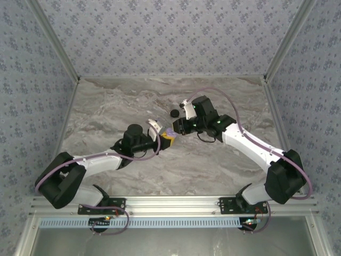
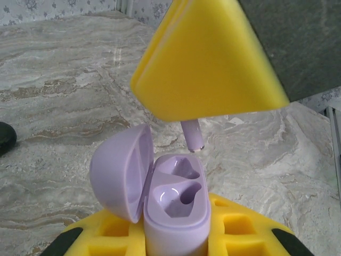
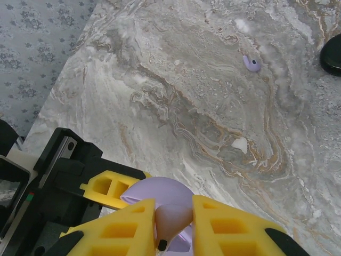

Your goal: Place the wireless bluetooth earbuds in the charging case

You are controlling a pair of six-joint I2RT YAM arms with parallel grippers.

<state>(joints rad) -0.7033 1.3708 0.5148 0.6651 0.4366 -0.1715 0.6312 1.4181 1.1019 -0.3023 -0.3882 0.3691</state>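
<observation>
Marbled grey worktop (image 1: 160, 176). Open lavender plastic charging case (image 2: 176, 226): clamped in left end effector (image 2: 173, 246), steadied for loading. Lavender earbud (image 2: 193, 136): clamped in right end effector (image 3: 174, 208), directly above wells (image 2: 180, 194).

the earbud (image 2: 193, 136) (all but its stem) is hidden behind a yellow pad (image 2: 208, 58).

Two arms bent inward from their bases, wrists meeting mid-reach, left hand (image 1: 167, 137) clamped low around the charging case (image 2: 176, 213), right hand (image 1: 179, 129) angled down just above the left fingers (image 2: 240, 229), its yellow pads (image 3: 229, 224) pinching an earbud's head
</observation>
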